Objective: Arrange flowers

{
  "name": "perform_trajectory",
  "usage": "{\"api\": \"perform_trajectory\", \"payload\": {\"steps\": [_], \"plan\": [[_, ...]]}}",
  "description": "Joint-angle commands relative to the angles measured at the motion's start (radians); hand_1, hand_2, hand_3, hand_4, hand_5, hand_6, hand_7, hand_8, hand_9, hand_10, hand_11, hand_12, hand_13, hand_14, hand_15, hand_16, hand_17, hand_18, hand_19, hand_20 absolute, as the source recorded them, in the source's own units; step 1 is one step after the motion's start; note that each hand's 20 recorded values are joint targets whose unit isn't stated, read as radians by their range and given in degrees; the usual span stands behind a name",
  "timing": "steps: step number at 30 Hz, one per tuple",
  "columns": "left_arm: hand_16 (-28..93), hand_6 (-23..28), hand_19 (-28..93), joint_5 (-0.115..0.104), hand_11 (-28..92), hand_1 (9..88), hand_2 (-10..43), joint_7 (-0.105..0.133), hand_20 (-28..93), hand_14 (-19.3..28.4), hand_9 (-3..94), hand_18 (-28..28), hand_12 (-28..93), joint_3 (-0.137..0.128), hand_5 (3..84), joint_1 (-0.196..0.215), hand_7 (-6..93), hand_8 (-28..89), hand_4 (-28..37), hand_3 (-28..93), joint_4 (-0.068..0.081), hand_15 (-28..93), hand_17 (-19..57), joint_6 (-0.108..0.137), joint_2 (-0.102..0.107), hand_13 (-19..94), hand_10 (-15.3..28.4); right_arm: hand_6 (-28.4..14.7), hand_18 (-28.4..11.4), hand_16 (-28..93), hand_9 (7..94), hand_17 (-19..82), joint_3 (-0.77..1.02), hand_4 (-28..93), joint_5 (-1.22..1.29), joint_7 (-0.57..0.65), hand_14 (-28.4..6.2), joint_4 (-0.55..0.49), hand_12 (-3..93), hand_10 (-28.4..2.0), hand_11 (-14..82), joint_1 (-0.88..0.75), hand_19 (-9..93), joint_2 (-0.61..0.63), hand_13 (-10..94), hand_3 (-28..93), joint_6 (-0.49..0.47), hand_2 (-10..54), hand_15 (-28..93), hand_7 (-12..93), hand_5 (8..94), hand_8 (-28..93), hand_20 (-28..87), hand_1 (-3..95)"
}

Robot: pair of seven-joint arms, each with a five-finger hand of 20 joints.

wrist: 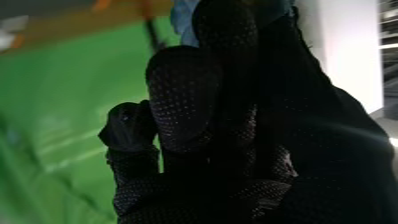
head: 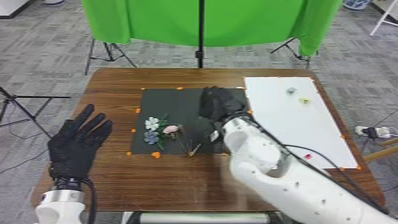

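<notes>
My left hand (head: 74, 149) is open over the table's left side, fingers straight. My right hand (head: 220, 104) is above the right part of the dark mat (head: 173, 107). A white flower (head: 152, 123), a blue flower (head: 151, 137) and a pink flower (head: 171, 129) lie at the mat's lower left, stems pointing down and right. In the right wrist view, a pale blue thing (wrist: 184, 22), partly hidden, is at the fingertips of my right hand (wrist: 187, 100), with fingers and thumb closed around it.
A white board (head: 293, 122) lies right of the mat, bearing small grey-blue (head: 291, 90), yellow-green (head: 305, 100) and pink (head: 308, 156) pieces. Small orange markers edge the mat. A green cloth (head: 213, 22) hangs on stands behind the brown table (head: 133, 187).
</notes>
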Motion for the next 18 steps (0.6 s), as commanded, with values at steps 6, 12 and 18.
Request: {"api": "perform_trajectory", "payload": {"steps": [6,12,18], "plan": [[-9,9.5,52,0.021,23,21.1,5.5,-0.045,17,26.6,33.5,24.3,11,-0.01,38.5,-0.003,10.6,-9,-28.2,82,0.008,51,-10.3,-0.013,-0.028,24,19.1,3.2,-21.3,20,92.5,31,-0.044,-28,-0.095,-0.024,-7.0,0.021,29.9,-6.9,26.2,-0.044,93,-0.042,74,69,-0.047,-9.5,72,15,83.6,1,56,51.7],[-9,9.6,52,0.021,23,21.2,5.5,-0.043,17,26.6,33.5,24.3,11,-0.008,38.7,0.0,10.6,-9,-28.0,82,0.007,51,-10.3,-0.011,-0.028,24,19.1,3.1,-21.5,19,88.3,29,-0.069,-28,-0.09,0.005,-7.8,0.028,29.3,-7.3,30.3,-0.022,93,-0.033,70,70,-0.017,-9.5,76,15,77.9,-1,57,49.2],[-9,9.7,52,0.023,23,21.1,5.4,-0.044,17,26.6,33.5,24.3,11,-0.002,38.8,-0.006,10.6,-9,-28.0,82,0.007,51,-10.3,-0.013,-0.028,24,19.1,3.1,-21.9,18,86.3,29,-0.07,-28,-0.087,0.041,-8.3,0.019,27.4,-7.9,32.8,-0.018,93,-0.027,69,73,-0.046,-9.5,77,16,74.1,-3,58,45.7]]}}
